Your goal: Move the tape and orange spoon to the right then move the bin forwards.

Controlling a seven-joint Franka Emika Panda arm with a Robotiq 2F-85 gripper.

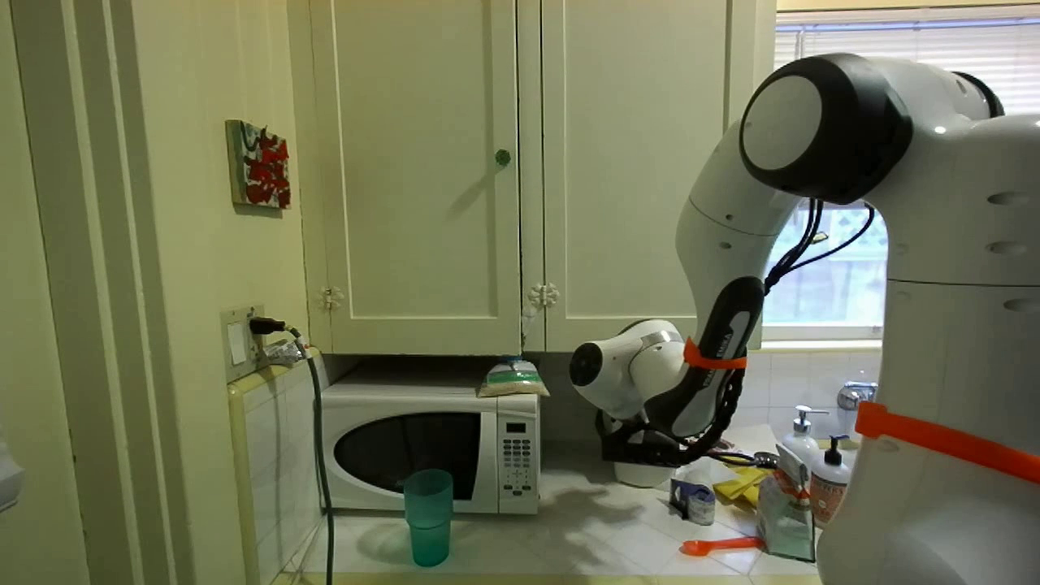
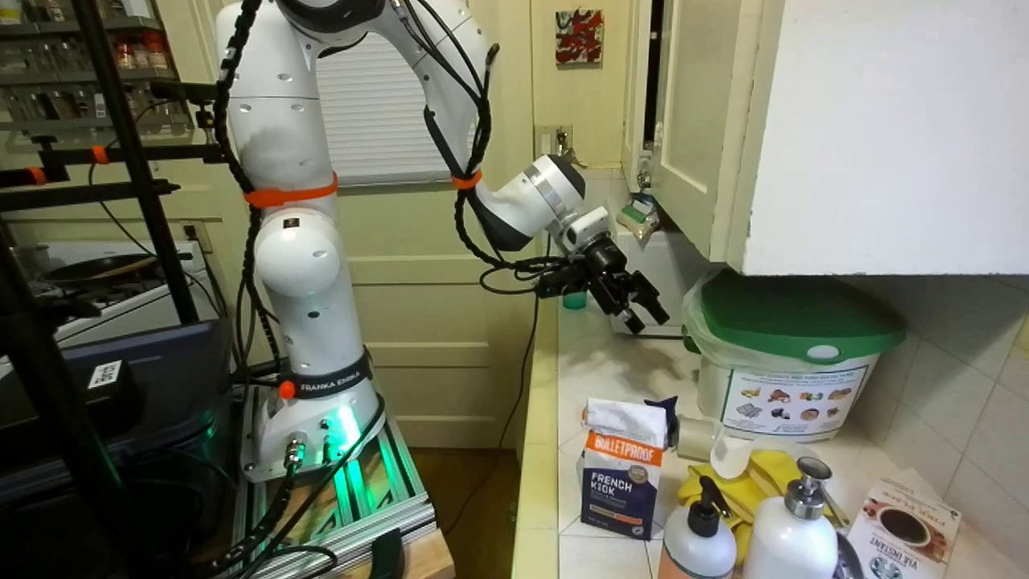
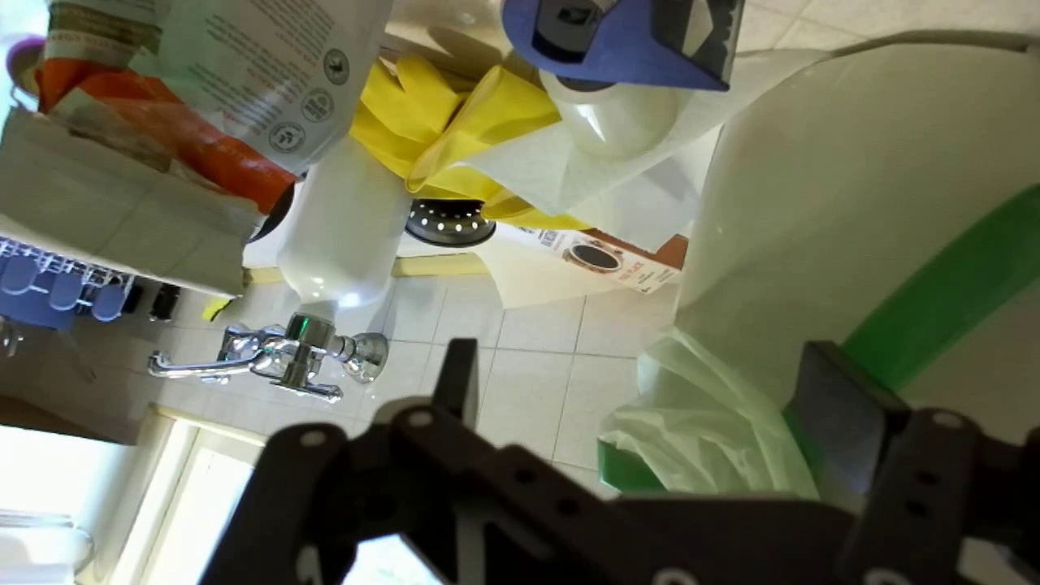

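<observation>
My end effector (image 3: 654, 390) is released: its two fingers (image 3: 845, 410) stand spread, with a gap between them. It is positioned above the table (image 1: 569, 532), angled downward, near the bin (image 2: 792, 366); in an exterior view, a space separates my fingers from the bin. The bin, pale with a green lid and a printed label, stands upright on the table near the tiled wall (image 2: 949, 354); in the wrist view, a crumpled plastic liner (image 3: 715, 435) shows at its rim. The tape (image 1: 693, 501), blue with a pale roll, rests on the table near the bin and just beside the yellow gloves (image 3: 479, 122); in an exterior view, the coffee bag (image 2: 621, 470) partly covers it. The orange spoon (image 1: 721, 545) lies flat on the table, bowl toward the cup (image 1: 429, 520), handle end at the base of the coffee bag; I cannot tell whether the two touch. The cup, teal, stands upright in front of the microwave (image 1: 431, 439), well apart from the spoon. A white pump bottle (image 2: 792, 535) stands near the yellow gloves, and a small bag (image 1: 513, 380) rests on top of the microwave.
</observation>
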